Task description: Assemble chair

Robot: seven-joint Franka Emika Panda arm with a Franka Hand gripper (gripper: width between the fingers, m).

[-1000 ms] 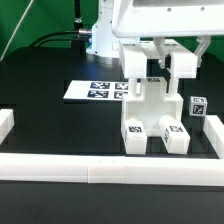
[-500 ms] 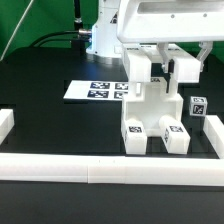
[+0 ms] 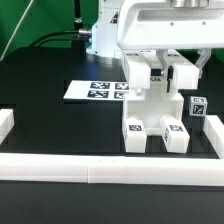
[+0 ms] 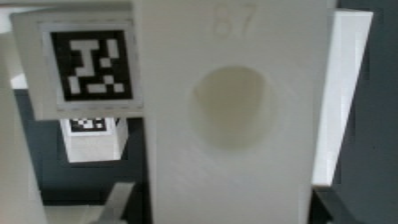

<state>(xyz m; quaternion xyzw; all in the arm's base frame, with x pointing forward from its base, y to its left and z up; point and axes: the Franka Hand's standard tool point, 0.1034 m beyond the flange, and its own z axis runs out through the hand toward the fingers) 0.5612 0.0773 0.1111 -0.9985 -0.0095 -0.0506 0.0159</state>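
Black table point(image 3: 45, 125), exterior view's left first: marker board point(image 3: 98, 90) lies flat with free room around it. Chair point(image 3: 150, 112) stands upright close to the front border bar point(image 3: 100, 168), tight there. Gripper point(image 3: 162, 75) pinches its top; I can't see the fingertips clearly. Wrist view is filled by a white part. Loose chair piece point(image 3: 198, 107) sits by the right bar.

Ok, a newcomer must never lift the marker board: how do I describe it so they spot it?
Find the black table and the white chair assembly standing on it. Just beyond that, toward the exterior view's left, lies the marker board. It is the only thin flat sheet, with its tags in a cluster, while everything else white is chunky.
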